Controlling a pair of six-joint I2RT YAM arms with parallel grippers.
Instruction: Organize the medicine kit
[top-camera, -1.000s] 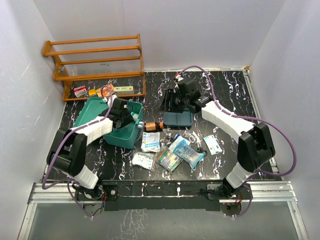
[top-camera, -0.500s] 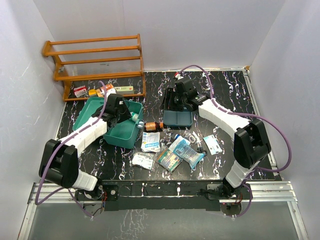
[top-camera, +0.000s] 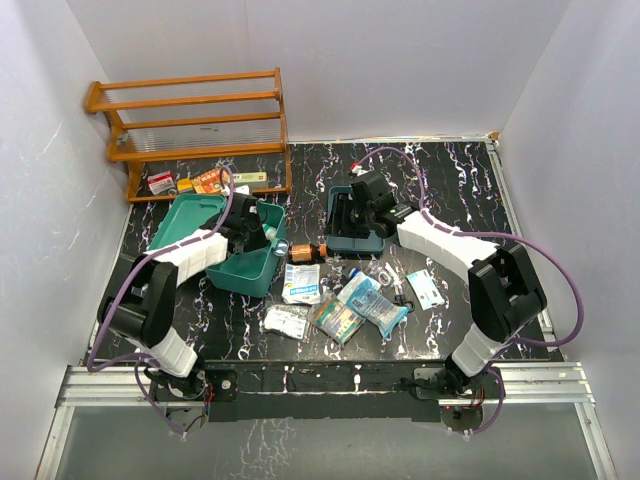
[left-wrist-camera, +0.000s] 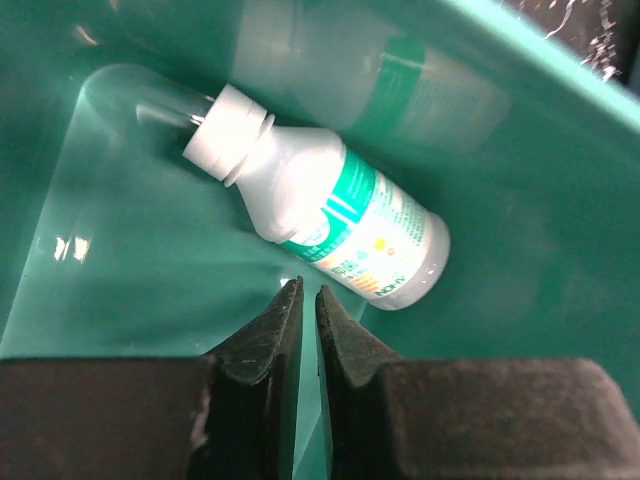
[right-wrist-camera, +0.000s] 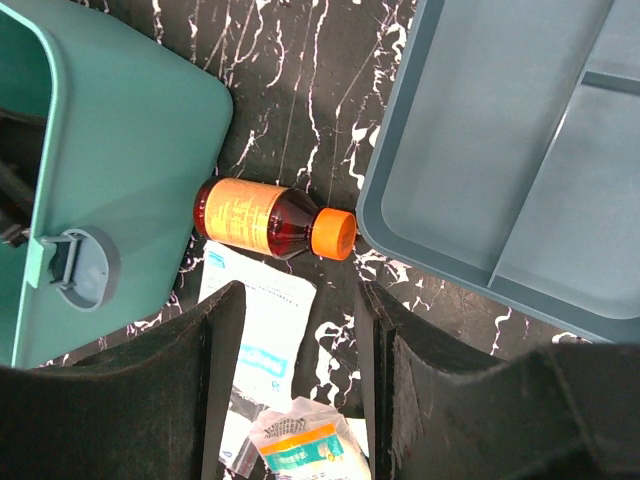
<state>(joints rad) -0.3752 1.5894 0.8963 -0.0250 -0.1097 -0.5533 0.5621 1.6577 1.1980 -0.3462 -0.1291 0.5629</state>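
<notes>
The medicine kit (top-camera: 243, 266) is a teal-green case standing open at the left, with its lid (top-camera: 184, 222) leaning back. My left gripper (left-wrist-camera: 308, 296) is down inside the kit (left-wrist-camera: 120, 260), shut with nothing between its fingers. Just beyond its tips a white bottle with a green label (left-wrist-camera: 325, 210) lies on the kit's floor. My right gripper (right-wrist-camera: 300, 300) hangs open and empty over the table. Ahead of it an amber bottle with an orange cap (right-wrist-camera: 268, 220) lies between the kit's outer wall (right-wrist-camera: 130, 150) and a darker divided tray (right-wrist-camera: 500, 150).
A white sachet (right-wrist-camera: 255, 320) and a clear packet (right-wrist-camera: 300, 445) lie under my right gripper. More packets (top-camera: 345, 305) and a white card (top-camera: 425, 288) are spread along the front. A wooden rack (top-camera: 190, 120) with small boxes (top-camera: 200, 182) beneath it stands at the back left.
My left gripper's jaws have closed and the left arm has shifted inside the kit. My right gripper has dropped a little toward the front, over the tray's left edge.
</notes>
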